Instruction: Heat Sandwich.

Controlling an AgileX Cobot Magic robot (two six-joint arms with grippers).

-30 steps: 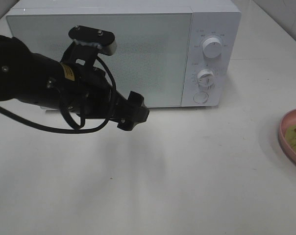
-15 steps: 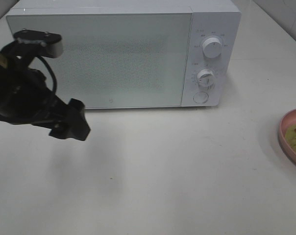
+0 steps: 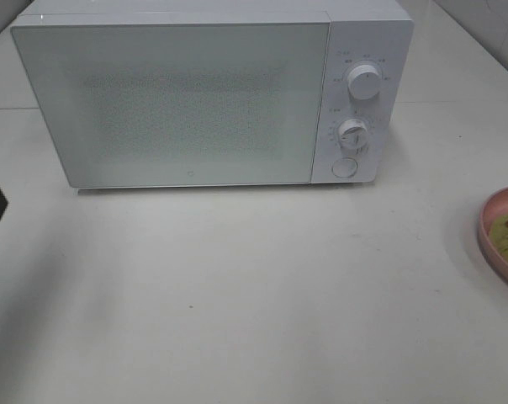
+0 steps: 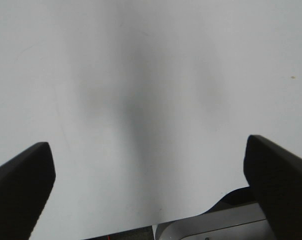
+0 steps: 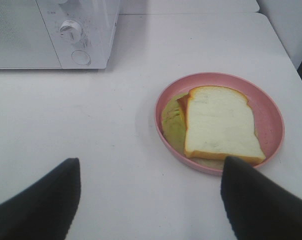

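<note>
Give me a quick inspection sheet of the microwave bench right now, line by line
Surface: white table, bare in front of the microwave.
Job's things: microwave door shut; sandwich lying on the pink plate, off to the microwave's dial side.
Clutter: nothing seen.
Grippers: left gripper open over bare table, holding nothing; right gripper open, near the plate, holding nothing.
Cables: nothing seen.
Surroundings: pale wall at the far corners of the high view.
</note>
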